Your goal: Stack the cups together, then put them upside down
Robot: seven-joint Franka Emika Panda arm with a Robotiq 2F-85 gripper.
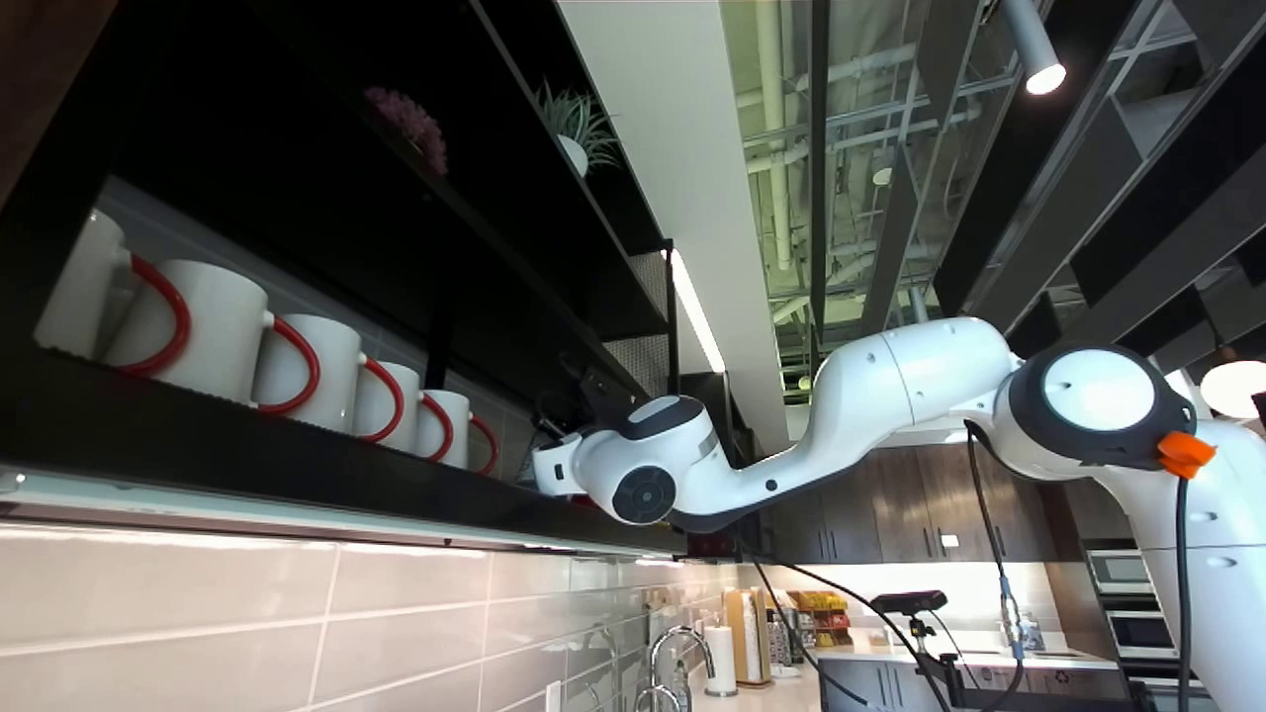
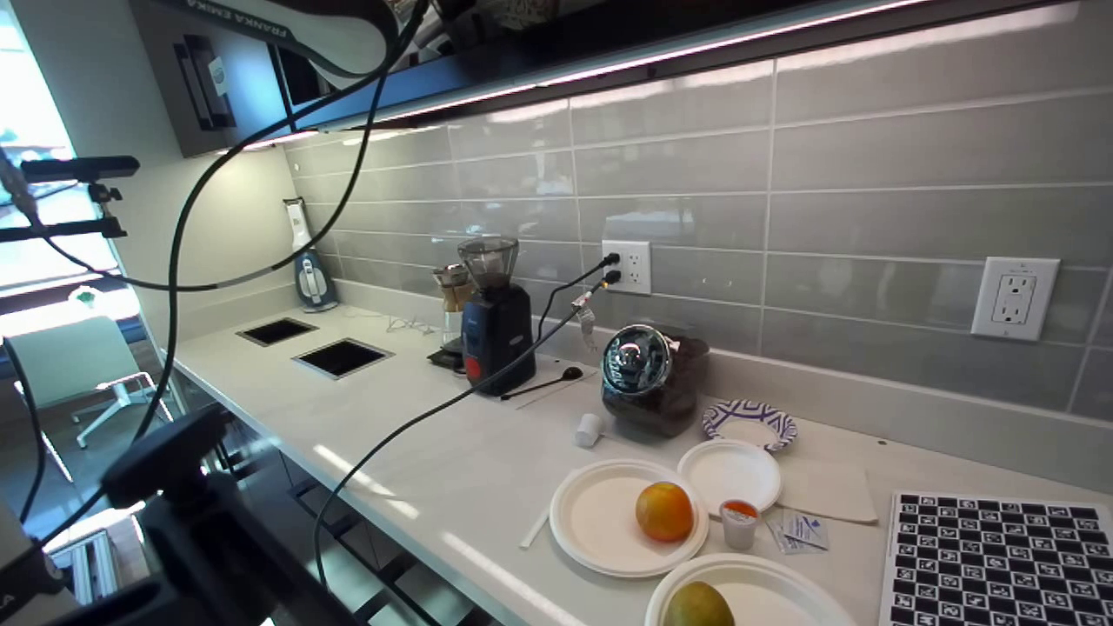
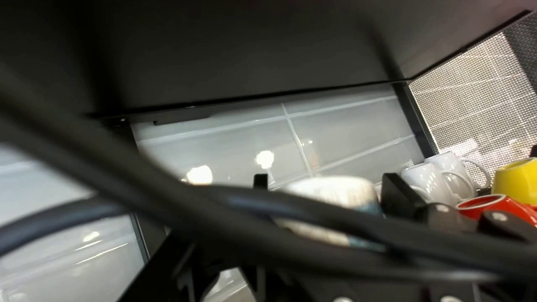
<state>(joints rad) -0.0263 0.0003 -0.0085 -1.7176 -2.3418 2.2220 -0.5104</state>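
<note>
While the tool (image 3: 325, 182) stands spread, pale cup (image 3: 335, 191) between fingers (image 3: 393, 195), arm (image 2: 343, 43) lettered "FRANKA EMIKA"

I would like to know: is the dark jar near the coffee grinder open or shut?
Shut: in an exterior view, a shiny round lid sits in place on the dark jar.

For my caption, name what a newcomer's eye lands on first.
Probably the white robot arm, stretched to the black shelf of red-handled mugs in an exterior view. Next, the orange on a white plate on the counter. In the wrist view, dark cabling partly hides a pale cup at the claw.
</note>
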